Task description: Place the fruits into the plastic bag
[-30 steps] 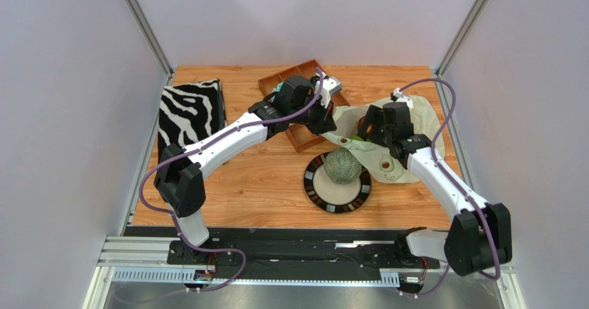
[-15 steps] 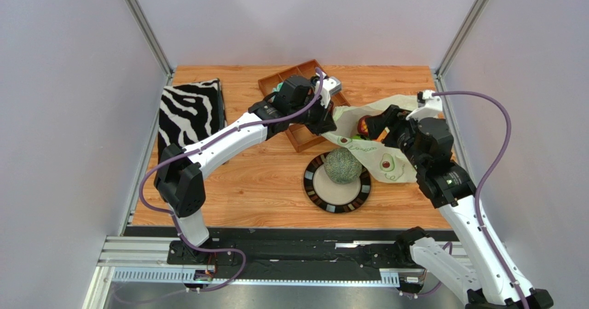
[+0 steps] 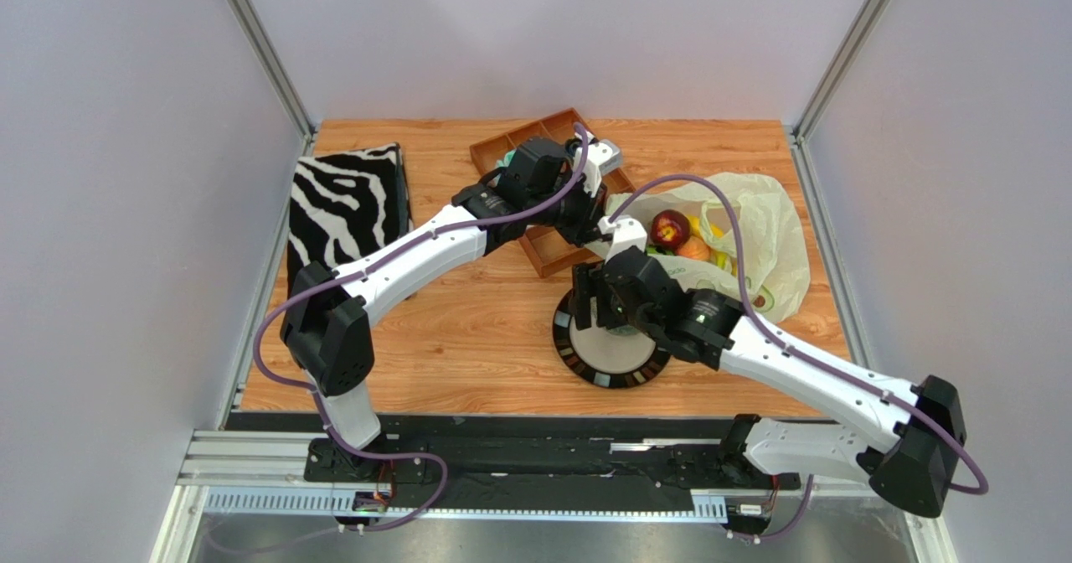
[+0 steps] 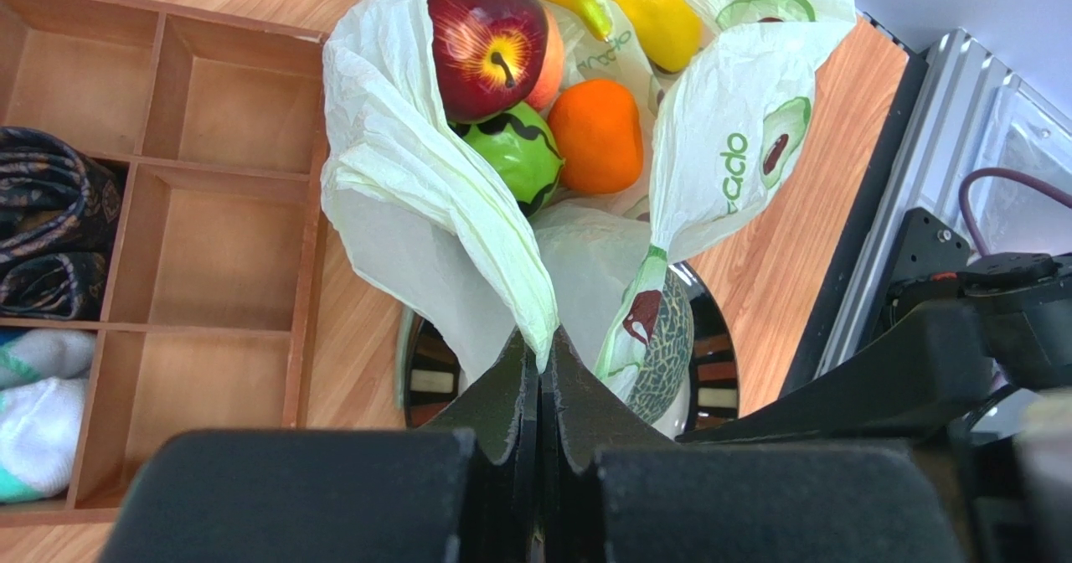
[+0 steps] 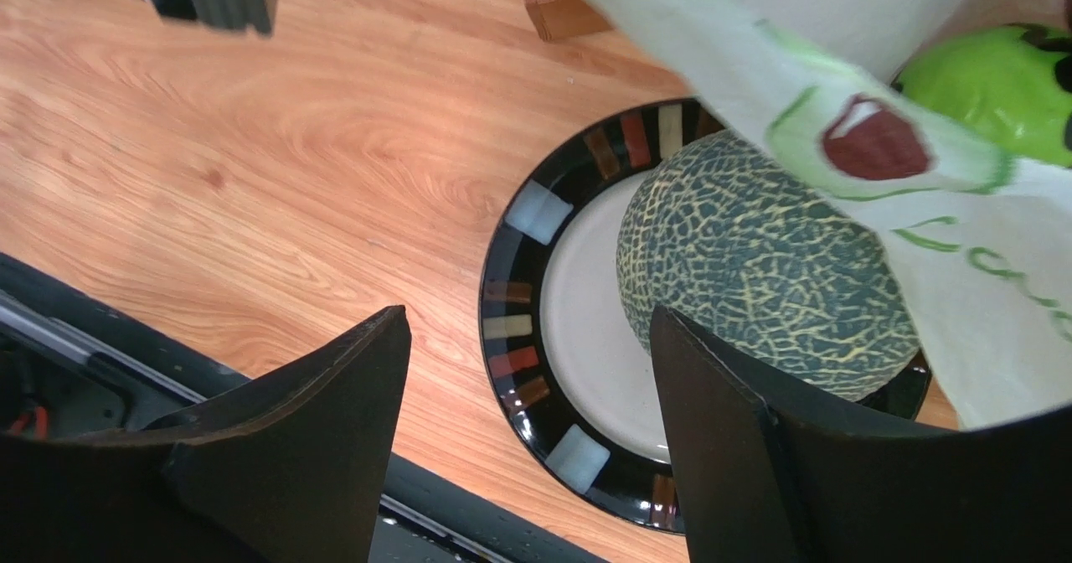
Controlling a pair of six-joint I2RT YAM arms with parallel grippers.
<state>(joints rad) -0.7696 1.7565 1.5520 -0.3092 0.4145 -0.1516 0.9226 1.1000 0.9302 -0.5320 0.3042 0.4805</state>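
Well, the left claw (image 4: 544,360) is pressed together on a fold of the plastic bag (image 4: 415,174), pinching the crinkly pale green film at the mouth and holding that edge up off the bench (image 3: 441,337). The bag lies toward the far right of the bench with its mouth gaping. Inside it I can see a dark red apple (image 4: 485,25) on top and a peach (image 4: 550,63) tucked just behind it. A striped green ball (image 4: 519,158) sits beneath the apple, an orange (image 4: 595,136) is beside the ball, and a yellow fruit (image 4: 657,16) lies deeper in.

The melon (image 5: 768,284) is outside the bag. It sits on a plate (image 5: 541,337) with a dark rim of coloured blocks, just in front of the bag's mouth. A printed flap of the bag is draped over the melon's far side.

The right claw (image 5: 529,327) hangs over that plate with its fingers (image 5: 315,444) spread wide and nothing between them. From its wrist view the gap frames the plate's rim and the melon's near edge, and I cannot tell whether either finger touches the fruit.

A wooden tray (image 4: 189,211) with open compartments lies beside the bag, under the left wrist. Dark cloth rolls (image 4: 50,230) fill one of its end compartments. A zebra-striped box (image 3: 346,205) stands well apart at the bench's left edge.
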